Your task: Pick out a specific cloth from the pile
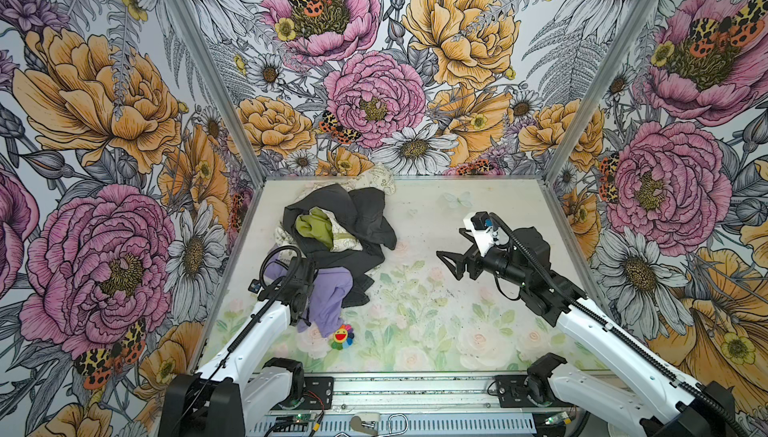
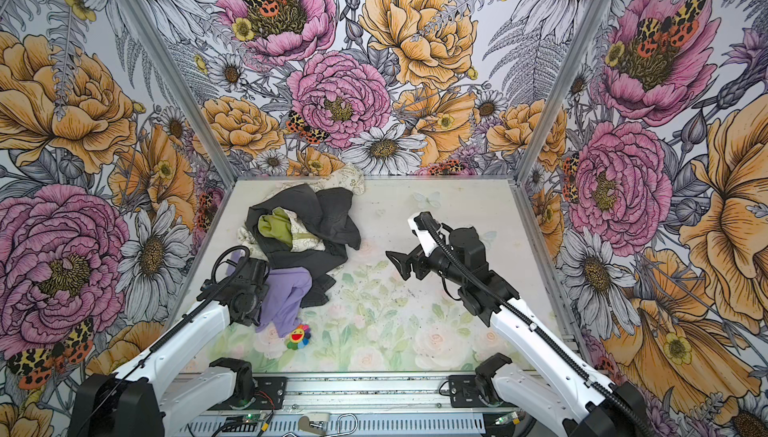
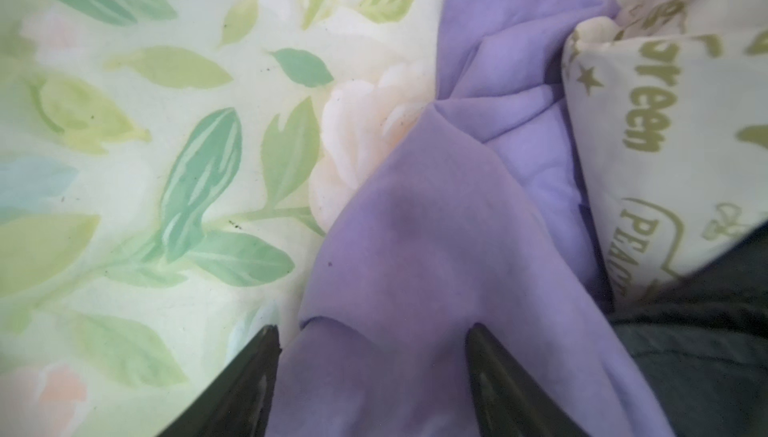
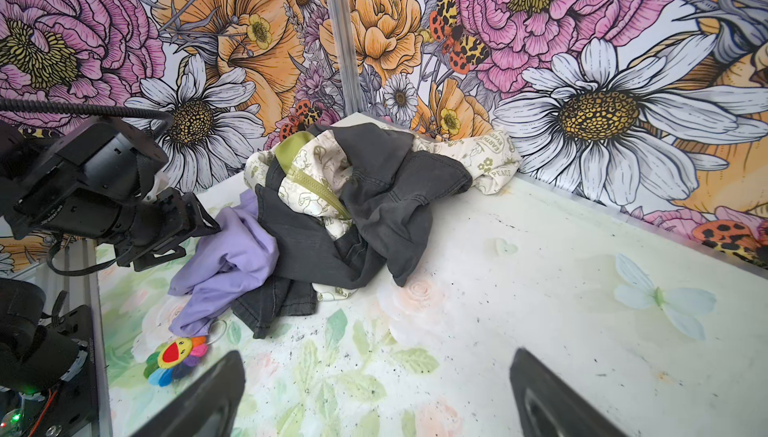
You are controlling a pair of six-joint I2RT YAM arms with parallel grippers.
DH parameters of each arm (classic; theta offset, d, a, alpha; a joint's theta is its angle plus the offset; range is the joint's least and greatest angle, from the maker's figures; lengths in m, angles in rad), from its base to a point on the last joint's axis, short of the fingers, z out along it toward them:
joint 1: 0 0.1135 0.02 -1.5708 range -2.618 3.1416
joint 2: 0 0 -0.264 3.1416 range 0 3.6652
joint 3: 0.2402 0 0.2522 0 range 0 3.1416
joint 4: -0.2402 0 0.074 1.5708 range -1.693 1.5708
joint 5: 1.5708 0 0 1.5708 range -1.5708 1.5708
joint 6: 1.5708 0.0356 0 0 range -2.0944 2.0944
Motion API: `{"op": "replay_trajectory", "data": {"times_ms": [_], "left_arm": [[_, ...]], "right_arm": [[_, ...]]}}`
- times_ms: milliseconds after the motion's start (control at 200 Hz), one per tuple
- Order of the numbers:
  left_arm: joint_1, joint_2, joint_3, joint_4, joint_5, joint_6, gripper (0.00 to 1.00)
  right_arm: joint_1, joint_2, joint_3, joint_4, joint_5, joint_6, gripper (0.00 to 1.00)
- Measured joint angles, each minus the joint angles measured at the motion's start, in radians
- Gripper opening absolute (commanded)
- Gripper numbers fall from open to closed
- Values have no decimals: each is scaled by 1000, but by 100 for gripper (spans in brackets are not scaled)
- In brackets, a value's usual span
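black fingertips (image 3: 262, 356) of the left gripper (image 3: 372, 329) fill the foreground of the left wrist view. they stand apart on either side of a raised fold of the plain lavender soft-fabric cloth (image 3: 415, 227). the jaws are spread, with fabric between them and no pinch visible.

just beyond the fingertips, the cloth runs up against the pile (image 4: 374, 206), a heap of a crumpled dark grey garment (image 1: 365, 214), an olive-green cloth (image 1: 316, 227) and a cream piece printed with green lettering (image 3: 665, 123). in both top views the lavender cloth (image 2: 286, 293) lies at the pile's near edge. one side appears tucked under the grey garment, and the rest spills onto the floral-printed table (image 4: 540, 248). a small rainbow flower toy with a smiling face (image 1: 343, 336) sits just beside its trailing end.

the right gripper (image 4: 378, 356) hangs over bare table well apart from the heap, jaws wide and empty, facing it.

the step in hand looks like the grasp itself. the next move likely calls for the left fingers to close on the fold. a lift drawn away from the heap should then let the tucked part slide free without dragging the grey garment along.
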Motion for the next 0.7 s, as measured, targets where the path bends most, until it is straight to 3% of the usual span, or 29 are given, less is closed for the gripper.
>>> {"op": "replay_trajectory", "data": {"times_ms": [120,395,525,701], "left_arm": [[6,48,0,14,-8,9,51],[12,92,-21,93,-8,27,0],[16,69,-21,101,-6,56,0],[19,-71,-17,103,-7,87,0]], "right_arm": [[0,2,-3,0,1,-7,99],[0,18,-13,-1,4,-11,100],[0,18,-14,0,9,-14,99],[0,18,-15,0,12,-14,99]]}}
